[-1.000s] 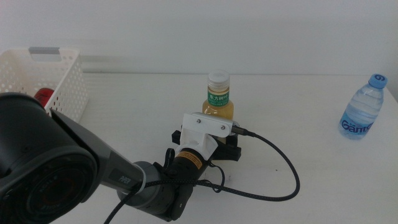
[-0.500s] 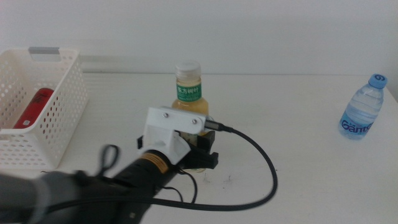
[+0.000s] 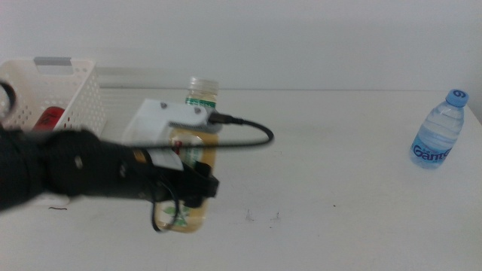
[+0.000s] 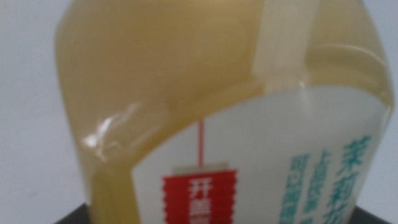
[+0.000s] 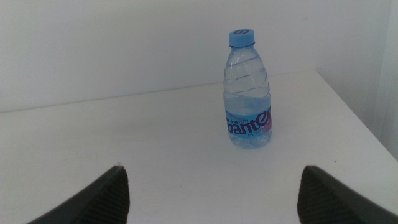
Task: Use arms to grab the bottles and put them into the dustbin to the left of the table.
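left gripper [image 3: 192, 184] clamped on tall yellow-drink bottle [image 3: 193, 154], beside white perforated basket [image 3: 75, 94] holding red can [image 3: 50, 118] | right gripper [image 5: 211, 193] parted, facing small clear blue-capped water bottle [image 5: 247, 93] on white table [image 3: 339, 165]

bright, even, soft light; whites near washed out.
the left arm [image 3: 83, 172] smears with motion blur in the middle view; the yellow-drink bottle [image 4: 217, 112] fills the left wrist view, soft and out of focus; the water bottle [image 5: 247, 93] stays sharp, shadows faint.
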Available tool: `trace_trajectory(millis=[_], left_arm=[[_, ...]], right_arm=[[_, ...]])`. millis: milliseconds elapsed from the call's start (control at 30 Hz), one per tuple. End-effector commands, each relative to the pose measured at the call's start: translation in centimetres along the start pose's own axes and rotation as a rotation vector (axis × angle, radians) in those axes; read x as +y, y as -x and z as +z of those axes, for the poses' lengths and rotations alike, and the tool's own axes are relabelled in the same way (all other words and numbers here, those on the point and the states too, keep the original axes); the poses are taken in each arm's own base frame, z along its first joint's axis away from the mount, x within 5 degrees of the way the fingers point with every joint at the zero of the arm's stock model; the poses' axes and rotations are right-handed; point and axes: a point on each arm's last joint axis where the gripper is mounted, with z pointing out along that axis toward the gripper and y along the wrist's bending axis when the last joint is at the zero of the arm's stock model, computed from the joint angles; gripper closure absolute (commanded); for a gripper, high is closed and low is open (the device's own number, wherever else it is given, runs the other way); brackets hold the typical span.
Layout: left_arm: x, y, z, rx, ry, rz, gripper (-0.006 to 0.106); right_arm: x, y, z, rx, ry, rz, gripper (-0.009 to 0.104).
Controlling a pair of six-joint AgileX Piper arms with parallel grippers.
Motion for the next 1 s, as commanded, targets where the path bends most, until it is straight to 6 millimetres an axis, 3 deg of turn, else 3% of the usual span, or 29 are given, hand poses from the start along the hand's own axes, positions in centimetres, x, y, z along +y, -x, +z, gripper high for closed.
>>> trace_trajectory(millis=[0, 133, 333, 533, 633, 767, 967], left_arm=[[0.9, 2.2, -1.7, -0.001, 0.023, 0.021, 0.102], [3.6, 5.1, -4.0, 0.089, 0.085, 0.038, 0.102], [10.4, 9.6, -8.6, 0.185, 0.217, 0.008, 0.102], [17.6, 11.5, -11.6, 0.212, 0.317, -0.107, 0.102], [20.7, 11.6, -11.8, 0.246, 0.349, -0.121, 0.102], [24.0, 11.4, -10.4, 0.28, 0.353, -0.15, 0.102], [26.3, 10.8, -7.6, 0.321, 0.336, -0.139, 0.102]], right_arm=[[0.0, 0.0, 0.0, -0.011, -0.004, -0.008, 0.018], [0.0, 0.0, 0.0, -0.011, -0.004, -0.008, 0.018], [0.0, 0.0, 0.0, -0.011, -0.004, -0.008, 0.018], [0.0, 0.0, 0.0, -0.011, -0.004, -0.008, 0.018], [0.0, 0.0, 0.0, -0.011, -0.004, -0.008, 0.018], [0.0, 0.0, 0.0, -0.011, -0.004, -0.008, 0.018], [0.0, 0.0, 0.0, -0.011, -0.004, -0.008, 0.018]])
